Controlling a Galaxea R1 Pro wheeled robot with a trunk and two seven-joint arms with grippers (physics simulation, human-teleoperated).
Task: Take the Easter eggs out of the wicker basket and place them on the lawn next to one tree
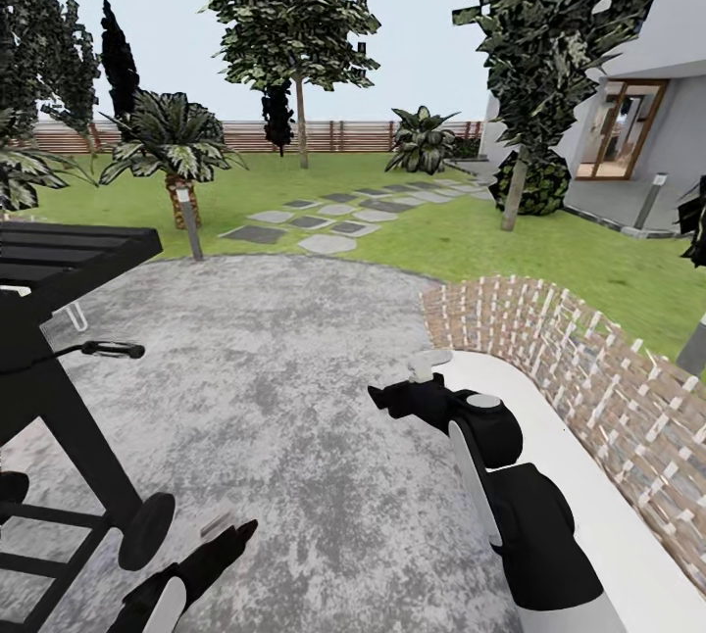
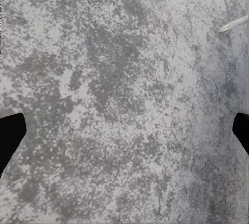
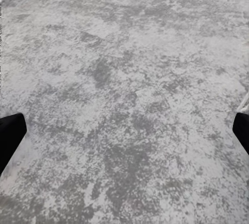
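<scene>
On grey gravel circle, robot in transit; both pincers spread wide, empty. Lawn and pale-trunked tree ahead; basket and eggs unsighted. Search step, I judge: next, locate the basket.

Both claws hang over the gravel circle, the left claw near the grill on its outer side, the right claw just beside the wicker sofa. Ahead of them the lawn carries stepping stones, then a tree before the fence. The house lies beyond the right claw.
</scene>
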